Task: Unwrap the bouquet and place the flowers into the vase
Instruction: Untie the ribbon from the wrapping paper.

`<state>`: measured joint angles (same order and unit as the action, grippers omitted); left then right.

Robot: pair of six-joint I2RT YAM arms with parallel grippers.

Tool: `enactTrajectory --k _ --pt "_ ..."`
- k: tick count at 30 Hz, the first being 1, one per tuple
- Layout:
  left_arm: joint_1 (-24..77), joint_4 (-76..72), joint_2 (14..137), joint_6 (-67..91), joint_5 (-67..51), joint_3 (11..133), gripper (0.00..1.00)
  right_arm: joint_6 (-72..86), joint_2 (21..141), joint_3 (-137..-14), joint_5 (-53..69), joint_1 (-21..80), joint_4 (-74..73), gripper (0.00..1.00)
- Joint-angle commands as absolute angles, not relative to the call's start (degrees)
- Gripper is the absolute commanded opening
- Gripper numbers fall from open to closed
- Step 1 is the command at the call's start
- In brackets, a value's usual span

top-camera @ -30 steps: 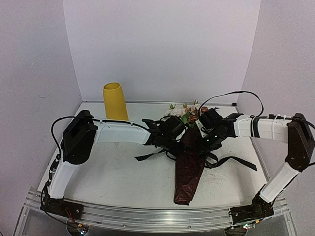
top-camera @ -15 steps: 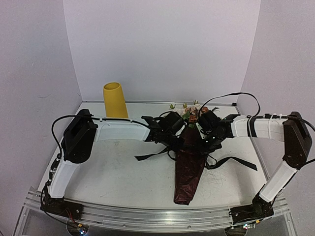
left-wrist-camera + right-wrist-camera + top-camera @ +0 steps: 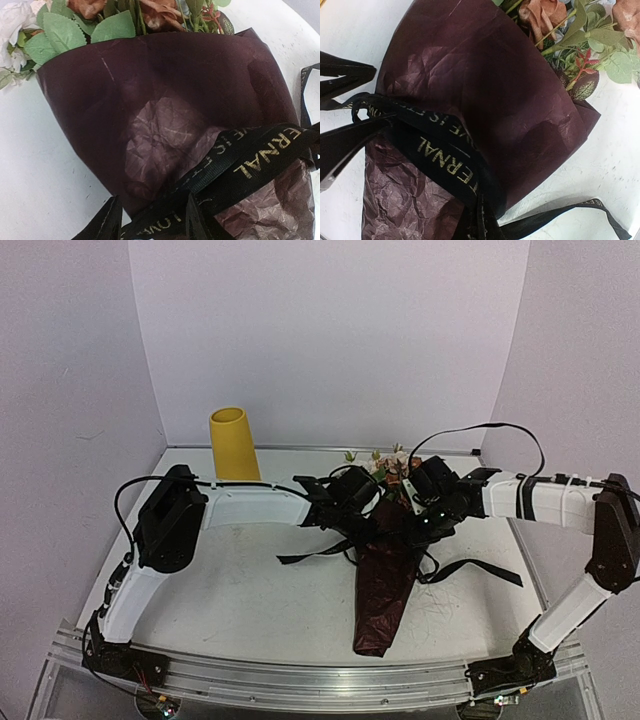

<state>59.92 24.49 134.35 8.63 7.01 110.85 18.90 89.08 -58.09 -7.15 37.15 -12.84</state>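
A pale, scuffed bench (image 3: pixel 230 590) carries everything, closed in by lilac walls (image 3: pixel 330 330) at 9, 12 and 3 o'clock, with an aluminium rail (image 3: pixel 300 675) along the 6 o'clock edge. A black cable (image 3: pixel 480 428) loops above the right arm. Both arms reach in over the middle of the bench and cover the upper part of the bouquet (image 3: pixel 385 585) in the overhead view.

The yellow vase (image 3: pixel 234 446) stands upright at about 10 o'clock, near the back wall and well apart from the bouquet. The bouquet lies flat just right of centre, its pointed tail toward 6 o'clock and its open end toward 12. The flowers (image 3: pixel 385 462) sit inside the dark red paper, and only the blooms and leaves stick out of the top.

The black ribbon (image 3: pixel 260 155) is around the wrap. From overhead its loose ends trail toward 9 and 4 o'clock. Only the wrist views show its gold lettering and the crinkled paper below it.

The left fingers (image 3: pixel 107 222) stand apart at the wrap's lower edge, with ribbon and paper between them. Whether they press on either is hard to tell at the frame's bottom. The right fingers (image 3: pixel 480 225) are closed on the ribbon where it comes off the band.
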Motion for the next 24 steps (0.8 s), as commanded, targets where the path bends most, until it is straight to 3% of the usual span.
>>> enactTrajectory --k 1,7,10,12,14,24 --pt "59.65 24.04 135.31 6.95 4.57 114.83 0.44 18.70 88.37 -58.00 -7.07 37.09 -15.47 0.00" --pt "59.59 24.08 136.56 6.64 2.36 115.19 0.40 18.72 88.24 -58.10 -6.94 37.11 -15.38 0.00" --pt "59.47 24.26 137.16 7.57 3.00 114.97 0.26 18.71 88.21 -58.10 -6.95 37.09 -15.38 0.00" --pt "59.29 24.45 137.16 8.66 4.16 114.70 0.07 18.70 87.98 -57.99 -7.06 37.10 -15.38 0.00" --pt "59.01 24.52 136.72 9.62 4.92 114.32 0.00 18.92 87.57 -57.56 -7.46 37.10 -15.38 0.00" --pt "57.75 24.50 132.14 10.34 10.61 109.38 0.00 24.00 82.77 -53.59 -18.67 36.99 -18.03 0.00"
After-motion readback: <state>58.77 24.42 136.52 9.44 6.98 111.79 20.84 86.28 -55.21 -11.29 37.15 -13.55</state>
